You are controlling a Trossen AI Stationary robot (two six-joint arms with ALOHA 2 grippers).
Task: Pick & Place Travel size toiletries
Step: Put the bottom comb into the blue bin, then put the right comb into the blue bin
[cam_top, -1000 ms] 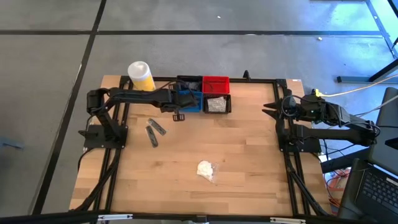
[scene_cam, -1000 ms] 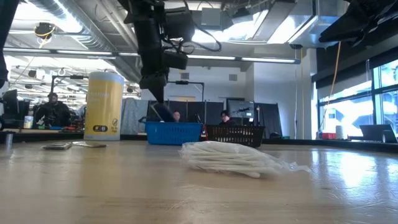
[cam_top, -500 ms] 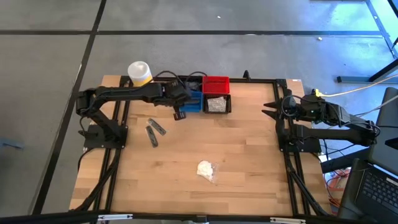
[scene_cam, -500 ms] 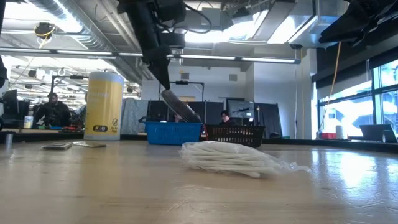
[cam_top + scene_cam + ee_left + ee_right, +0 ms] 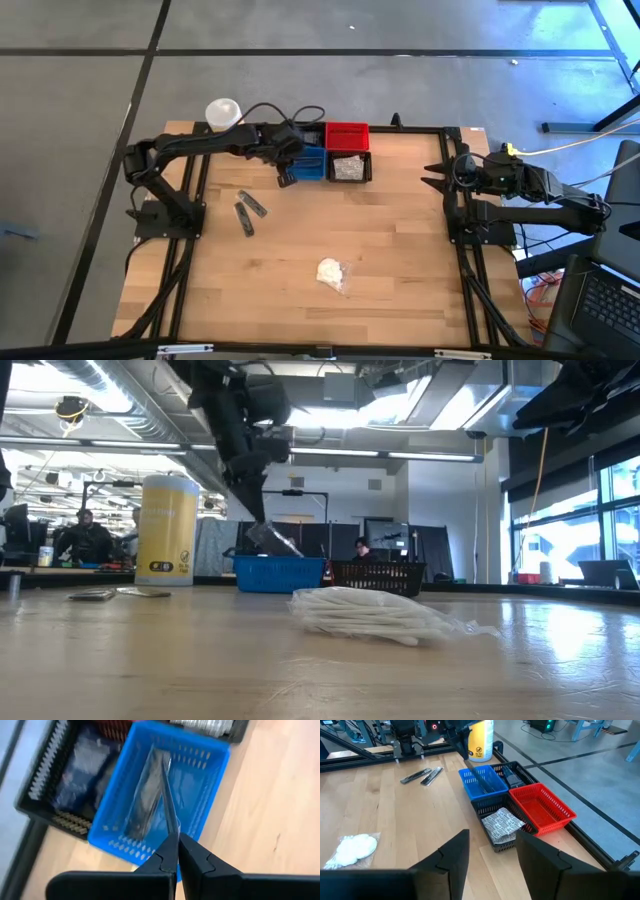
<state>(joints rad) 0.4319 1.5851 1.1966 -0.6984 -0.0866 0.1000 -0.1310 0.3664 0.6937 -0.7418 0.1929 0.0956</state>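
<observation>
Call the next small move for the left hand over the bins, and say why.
Probably open the left hand and let go. It is shut on a clear packet that hangs over the blue bin, and the low view shows the packet just above the bin's rim. The right hand waits open at the table's right edge, so nothing calls for it yet.

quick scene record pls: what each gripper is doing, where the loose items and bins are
left gripper: shut on a clear packet, held over the blue bin
right gripper: open, waiting at the table's right edge
on table: two dark flat packets, white wad
bins: blue, red bin, black bin holding packets
yellow container: back left corner
</observation>
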